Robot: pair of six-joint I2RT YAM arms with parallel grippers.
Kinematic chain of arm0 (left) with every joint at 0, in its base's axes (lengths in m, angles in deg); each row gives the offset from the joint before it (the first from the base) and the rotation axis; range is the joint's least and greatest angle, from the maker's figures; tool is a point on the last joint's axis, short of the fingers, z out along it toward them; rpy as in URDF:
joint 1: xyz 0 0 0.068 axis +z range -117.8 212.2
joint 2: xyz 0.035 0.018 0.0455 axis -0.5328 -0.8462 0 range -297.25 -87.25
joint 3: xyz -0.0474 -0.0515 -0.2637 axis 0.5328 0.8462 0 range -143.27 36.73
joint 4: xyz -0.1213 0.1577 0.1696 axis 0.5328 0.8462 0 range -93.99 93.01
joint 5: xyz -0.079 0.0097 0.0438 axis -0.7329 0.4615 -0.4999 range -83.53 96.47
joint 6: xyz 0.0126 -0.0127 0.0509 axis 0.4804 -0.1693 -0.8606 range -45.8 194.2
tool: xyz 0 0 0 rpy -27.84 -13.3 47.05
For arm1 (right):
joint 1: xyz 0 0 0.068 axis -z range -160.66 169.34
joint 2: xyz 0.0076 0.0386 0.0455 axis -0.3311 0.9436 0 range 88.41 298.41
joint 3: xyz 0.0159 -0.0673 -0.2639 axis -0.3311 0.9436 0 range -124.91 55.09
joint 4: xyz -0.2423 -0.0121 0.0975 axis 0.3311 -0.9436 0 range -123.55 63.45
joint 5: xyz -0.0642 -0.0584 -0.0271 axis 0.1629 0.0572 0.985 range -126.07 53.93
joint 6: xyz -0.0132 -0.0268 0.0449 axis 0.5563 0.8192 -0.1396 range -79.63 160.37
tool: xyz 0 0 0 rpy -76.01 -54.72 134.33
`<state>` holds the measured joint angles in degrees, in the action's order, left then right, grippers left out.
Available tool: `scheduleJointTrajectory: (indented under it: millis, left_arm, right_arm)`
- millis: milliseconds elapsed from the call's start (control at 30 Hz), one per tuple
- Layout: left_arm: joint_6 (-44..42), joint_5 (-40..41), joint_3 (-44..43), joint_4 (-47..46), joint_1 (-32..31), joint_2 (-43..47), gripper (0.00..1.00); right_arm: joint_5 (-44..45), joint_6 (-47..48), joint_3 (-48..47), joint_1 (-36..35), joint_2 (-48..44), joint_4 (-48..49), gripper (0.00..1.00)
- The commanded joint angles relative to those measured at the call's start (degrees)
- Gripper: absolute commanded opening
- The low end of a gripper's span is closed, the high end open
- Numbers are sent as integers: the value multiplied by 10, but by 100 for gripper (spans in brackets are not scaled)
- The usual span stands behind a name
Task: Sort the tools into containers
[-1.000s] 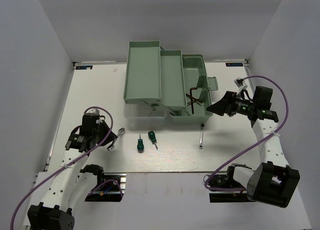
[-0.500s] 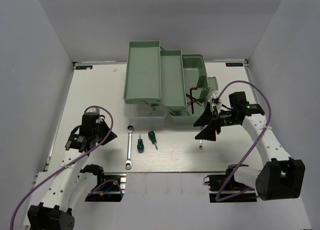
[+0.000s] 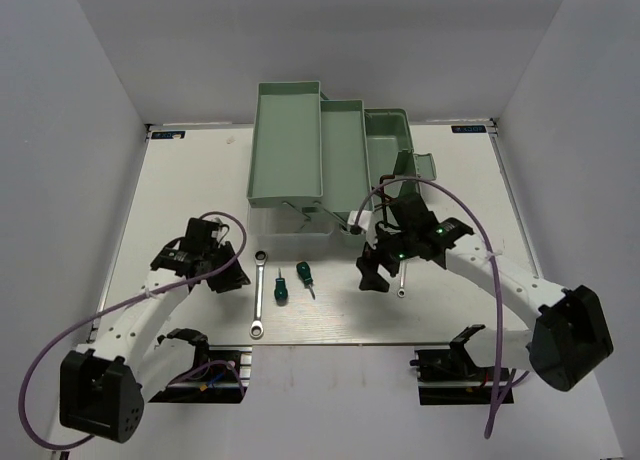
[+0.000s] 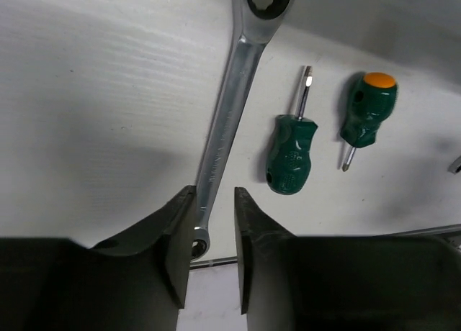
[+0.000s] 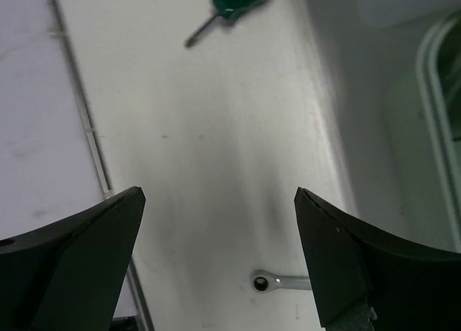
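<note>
To the right of my wide-spread right claw (image 5: 216,201) tips lies the slim silver ring-ended wrench (image 5: 281,280); left claw (image 4: 209,201), slightly parted, grips nothing.

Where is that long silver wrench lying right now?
In the top view, the long silver wrench lies flat on the table, left of centre, just left of the two green screwdrivers and in front of the toolbox.

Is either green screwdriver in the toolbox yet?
No, the orange-capped screwdriver and the other green screwdriver both lie on the table beside the silver wrench.
</note>
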<state>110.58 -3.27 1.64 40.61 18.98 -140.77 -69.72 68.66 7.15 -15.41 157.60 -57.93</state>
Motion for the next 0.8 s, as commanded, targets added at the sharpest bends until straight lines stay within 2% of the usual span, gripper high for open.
scheduleJointTrajectory:
  millis: [0,200,333,400,767]
  left_arm:
    - [-17,4,-2,-18,-23,-32,40]
    - [-17,49,-20,-37,-76,-109,42]
    - [-17,80,-38,-50,-116,-146,43]
    - [-11,99,-38,-56,-139,-154,48]
    - [32,212,-27,-87,-218,-200,49]
  right_arm:
    - [132,-49,-42,-18,24,42,91]
    - [153,-76,-3,-13,-9,100,91]
    - [149,-81,5,-12,-10,97,91]
    - [146,-80,6,-9,-11,96,91]
    - [122,-90,7,3,-12,88,91]
